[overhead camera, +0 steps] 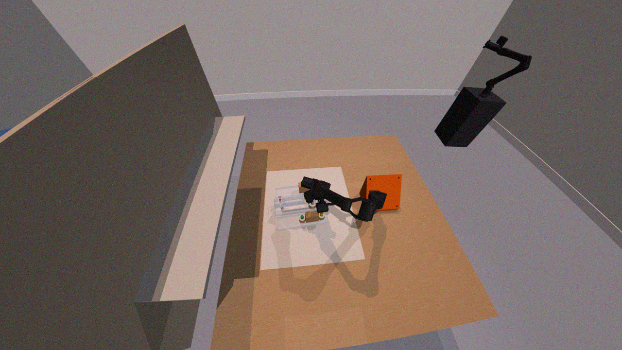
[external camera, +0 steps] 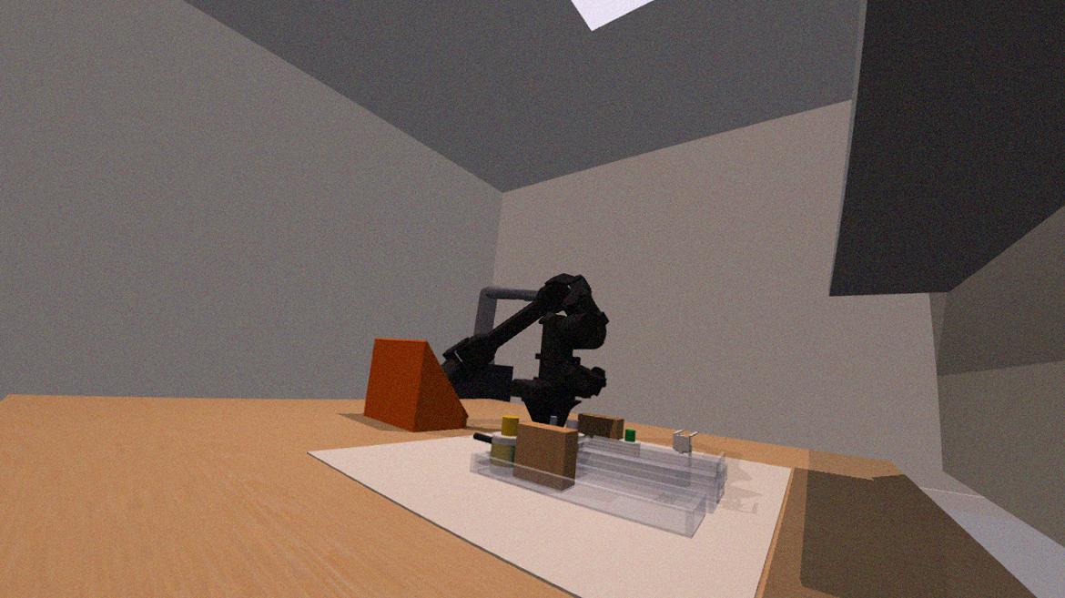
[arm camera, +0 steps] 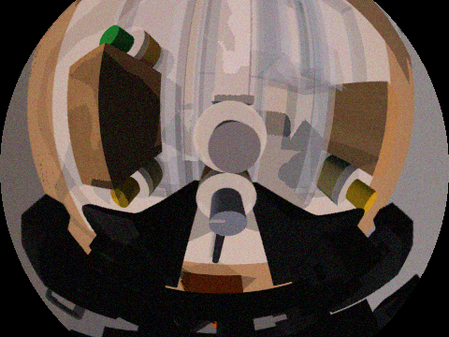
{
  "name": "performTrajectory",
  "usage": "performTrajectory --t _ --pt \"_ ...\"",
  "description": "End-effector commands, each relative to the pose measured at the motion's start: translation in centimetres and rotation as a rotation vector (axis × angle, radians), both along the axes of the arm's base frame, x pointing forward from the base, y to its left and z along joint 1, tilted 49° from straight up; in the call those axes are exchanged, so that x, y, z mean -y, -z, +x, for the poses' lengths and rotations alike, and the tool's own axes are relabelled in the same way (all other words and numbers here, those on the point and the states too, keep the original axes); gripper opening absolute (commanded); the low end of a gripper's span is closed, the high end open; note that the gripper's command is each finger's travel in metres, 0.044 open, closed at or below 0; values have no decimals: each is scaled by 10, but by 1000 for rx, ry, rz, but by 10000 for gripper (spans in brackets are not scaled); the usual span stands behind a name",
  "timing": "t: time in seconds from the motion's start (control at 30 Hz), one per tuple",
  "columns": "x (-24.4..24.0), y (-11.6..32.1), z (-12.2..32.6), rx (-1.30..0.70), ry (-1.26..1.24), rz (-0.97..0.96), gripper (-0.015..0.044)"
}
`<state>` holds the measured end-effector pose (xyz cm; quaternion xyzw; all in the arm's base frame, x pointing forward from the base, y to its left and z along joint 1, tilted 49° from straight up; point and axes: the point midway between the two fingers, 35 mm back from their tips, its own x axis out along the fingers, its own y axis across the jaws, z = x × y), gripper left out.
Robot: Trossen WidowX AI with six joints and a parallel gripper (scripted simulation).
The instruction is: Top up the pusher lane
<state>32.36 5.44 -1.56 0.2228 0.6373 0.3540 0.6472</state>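
Observation:
My gripper (arm camera: 224, 186) is shut on a grey-lidded jar (arm camera: 227, 224) with a white shoulder. It is upright or nearly so in the wrist view, at the front end of the clear lane. The old grey-lidded jar (arm camera: 234, 146) stands directly behind it in the lane. Their white shoulders touch or nearly touch. A dark plate edge (arm camera: 233, 98) shows just behind the old jar. The bottoms of both jars and the low front stop are hidden, so whether the held jar rests on the floor cannot be told.
Side trays hold brown blocks (arm camera: 81, 122) (arm camera: 357, 122) (external camera: 544, 455), a green-lidded jar (arm camera: 117, 39) (overhead camera: 302, 217), and yellow-lidded jars, left (arm camera: 125, 191) and right (arm camera: 361, 196) of the lane. An orange wedge (overhead camera: 388, 191) (external camera: 395, 384) stands on the table beyond the white mat (overhead camera: 304, 250).

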Motion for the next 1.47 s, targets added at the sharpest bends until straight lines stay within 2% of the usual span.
performTrajectory --t 0.0,0.1,0.47,0.5,0.97,1.43 --pt "0 0 -1 3 -2 2 0" --pt "0 0 -1 3 -2 2 0" --pt "0 0 0 3 -2 2 289" --pt "0 0 0 3 -2 2 298" --pt "16 -13 0 3 -2 1 298" --pt "26 -8 -45 1 -1 -2 298"
